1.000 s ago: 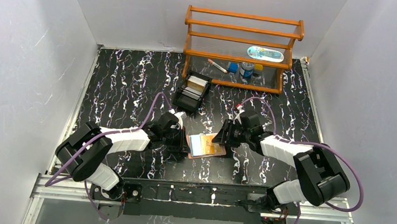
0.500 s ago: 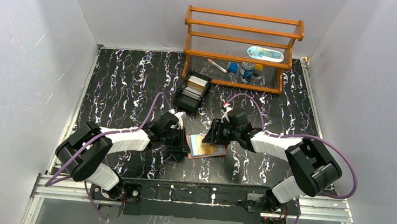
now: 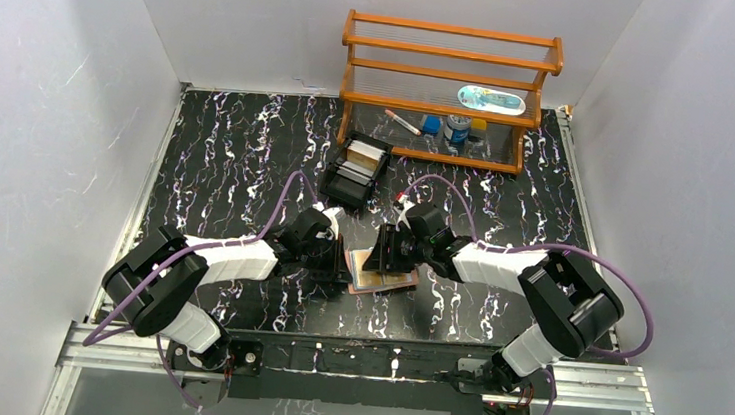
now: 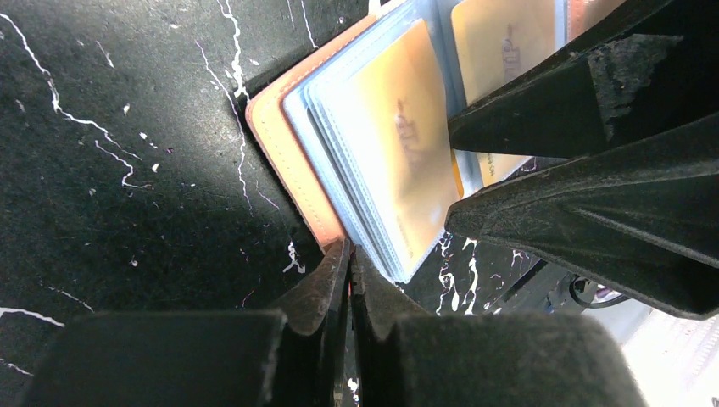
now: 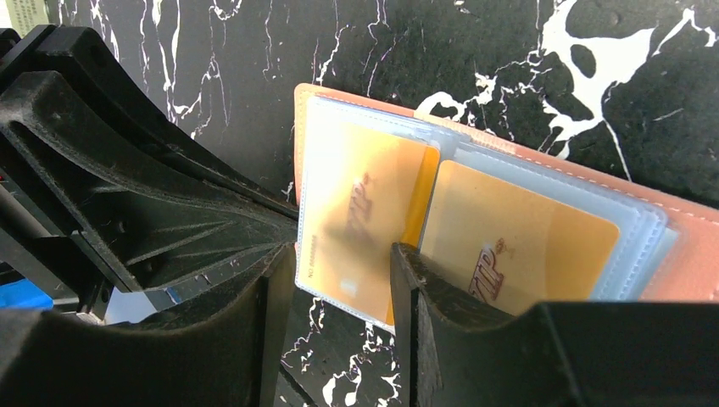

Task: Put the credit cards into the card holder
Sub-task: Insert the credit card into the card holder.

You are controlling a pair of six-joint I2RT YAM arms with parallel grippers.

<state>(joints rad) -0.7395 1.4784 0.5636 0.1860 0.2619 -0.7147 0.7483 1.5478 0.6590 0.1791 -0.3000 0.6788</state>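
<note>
Centrally, the card holder lies open on the table between both grippers. Its clear sleeves hold two yellow-orange cards: one in the left-hand leaf, one in the right. Left gripper: fingers pressed together, tips at the edge of the holder's tan cover; cannot tell if any leather is caught. Right gripper: fingers spread over the left leaf's lower edge. Farther back, a black tray holds several pale cards.

Black marbled tabletop; plain white walls; wooden rack at back edge.
</note>
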